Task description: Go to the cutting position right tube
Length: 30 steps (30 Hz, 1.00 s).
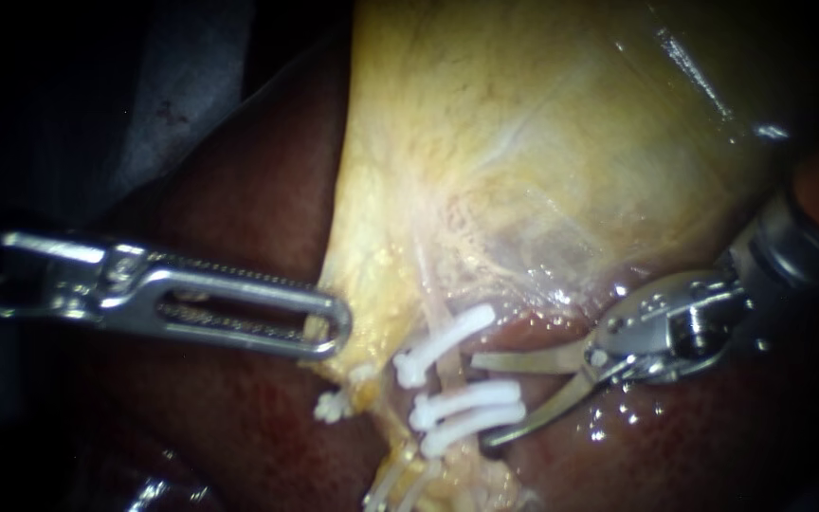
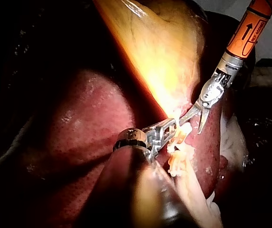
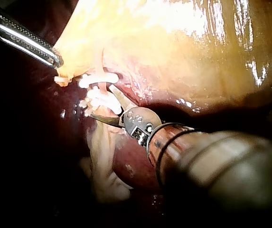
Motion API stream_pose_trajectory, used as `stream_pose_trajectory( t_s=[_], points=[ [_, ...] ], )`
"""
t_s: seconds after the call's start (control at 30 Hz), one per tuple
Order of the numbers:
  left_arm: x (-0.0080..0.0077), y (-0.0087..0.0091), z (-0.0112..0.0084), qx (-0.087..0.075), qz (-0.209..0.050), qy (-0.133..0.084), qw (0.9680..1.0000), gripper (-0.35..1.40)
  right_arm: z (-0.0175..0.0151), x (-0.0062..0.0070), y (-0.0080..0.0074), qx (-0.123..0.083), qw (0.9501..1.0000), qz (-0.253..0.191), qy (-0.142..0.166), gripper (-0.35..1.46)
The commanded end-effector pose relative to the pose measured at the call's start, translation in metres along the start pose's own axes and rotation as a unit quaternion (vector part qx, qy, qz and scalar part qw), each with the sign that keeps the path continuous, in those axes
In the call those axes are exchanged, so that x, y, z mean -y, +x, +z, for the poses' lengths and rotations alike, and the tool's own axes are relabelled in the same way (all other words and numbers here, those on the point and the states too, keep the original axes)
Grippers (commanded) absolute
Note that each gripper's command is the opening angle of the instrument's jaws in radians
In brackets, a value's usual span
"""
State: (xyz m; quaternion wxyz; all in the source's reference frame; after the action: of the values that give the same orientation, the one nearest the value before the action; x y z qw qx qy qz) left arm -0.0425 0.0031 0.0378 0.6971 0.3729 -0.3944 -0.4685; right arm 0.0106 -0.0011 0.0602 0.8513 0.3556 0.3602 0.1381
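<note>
dark red liver backs the soft, slippery-looking pale tube, best cut between white plastic clips ahead of my right instrument, jaws gaping.

Pale yellow gallbladder, dark red liver beneath, white clips

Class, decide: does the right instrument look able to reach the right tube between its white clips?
Probably yes: the right instrument stands open beside the clips, nothing lies between it and the right tube, and the left instrument grips the gallbladder well aside.
</note>
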Motion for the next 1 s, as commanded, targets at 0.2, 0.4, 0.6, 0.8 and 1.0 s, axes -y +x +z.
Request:
stream_pose_trajectory(
  t_s=[0.2, 0.4, 0.6, 0.8, 1.0],
  points=[
    [0.0002, 0.0, 0.0, 0.0, -0.001, 0.0, 1.0, -0.35, 0.0003, -0.0007, 0.0003, 0.0, 1.0, 0.001, -0.001, 0.84],
    [0.0003, 0.0, -0.0001, 0.0, -0.001, 0.0, 1.0, -0.35, 0.0009, -0.0012, 0.0008, 0.0, 1.0, 0.002, -0.001, 0.84],
    [0.0004, 0.0, -0.0001, 0.0, -0.001, 0.0, 1.0, -0.35, 0.0017, -0.0014, 0.0016, 0.0, 1.0, 0.006, 0.001, 0.83],
    [0.0004, 0.0, -0.0001, 0.0, -0.001, 0.0, 1.0, -0.35, 0.0023, -0.0014, 0.0022, 0.0, 0.9998, 0.018, 0.006, 0.73],
    [0.0004, 0.0, 0.0, 0.0, -0.001, 0.0, 1.0, -0.35, 0.003, -0.0014, 0.0027, 0.001, 0.9996, 0.026, 0.009, 0.64]
  ],
)
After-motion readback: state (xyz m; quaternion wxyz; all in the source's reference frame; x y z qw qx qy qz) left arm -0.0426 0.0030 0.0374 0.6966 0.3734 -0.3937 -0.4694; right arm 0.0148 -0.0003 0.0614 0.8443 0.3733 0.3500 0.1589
